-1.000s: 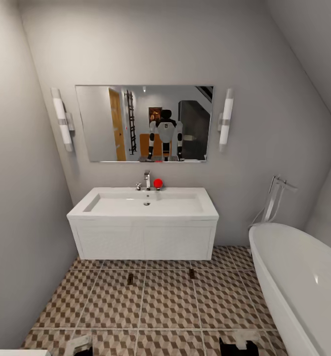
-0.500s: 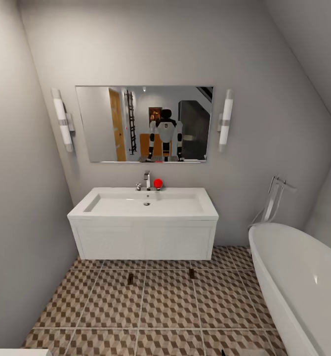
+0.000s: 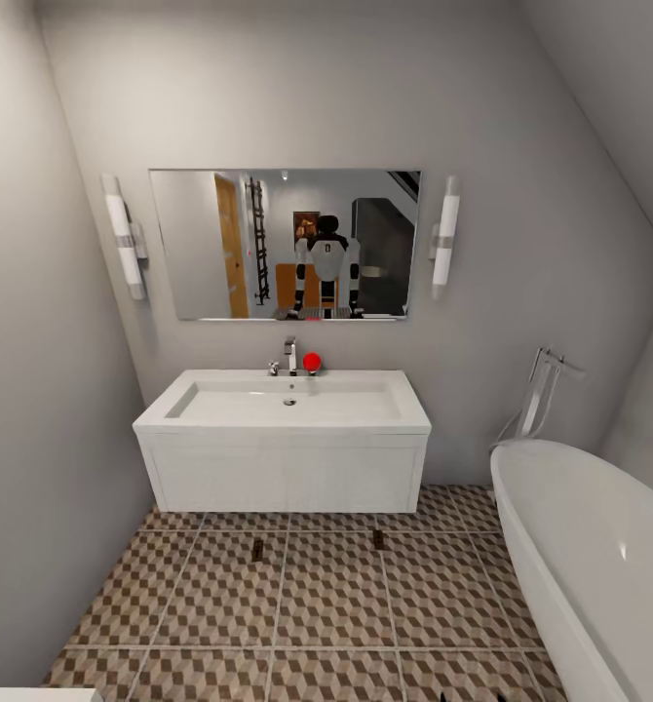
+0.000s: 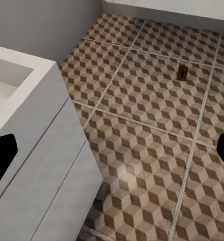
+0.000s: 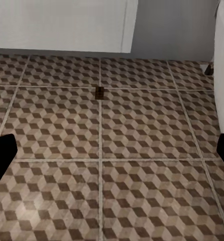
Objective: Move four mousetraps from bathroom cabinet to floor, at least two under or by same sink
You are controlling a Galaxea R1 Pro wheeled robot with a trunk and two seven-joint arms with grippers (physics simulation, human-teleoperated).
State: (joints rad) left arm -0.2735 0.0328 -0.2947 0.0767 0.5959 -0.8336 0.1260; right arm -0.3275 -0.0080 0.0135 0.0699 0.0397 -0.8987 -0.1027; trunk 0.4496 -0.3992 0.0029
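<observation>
Two mousetraps lie on the cube-patterned bathroom floor [image 3: 326,604] just in front of the white sink vanity [image 3: 283,473]: one [image 3: 257,550] to the left, one [image 3: 378,539] to the right. In the left wrist view my left gripper [image 4: 112,153] hangs open above the tiles, far from a mousetrap [image 4: 183,72], with nothing between its fingers. In the right wrist view my right gripper [image 5: 112,153] is open and empty too, with a mousetrap [image 5: 99,92] lying on the tiles beyond it. The mirror [image 3: 286,244] reflects the robot in front of an orange-brown cabinet.
A white bathtub [image 3: 599,556] fills the right side, with a floor-standing tap [image 3: 541,390] behind it. Grey walls close in on the left and behind. A second white vanity unit [image 4: 36,165] stands close beside my left gripper.
Both grippers stood at the bottom edge of the head view a second ago and have since dropped below it. The mousetraps on the floor have not moved.
</observation>
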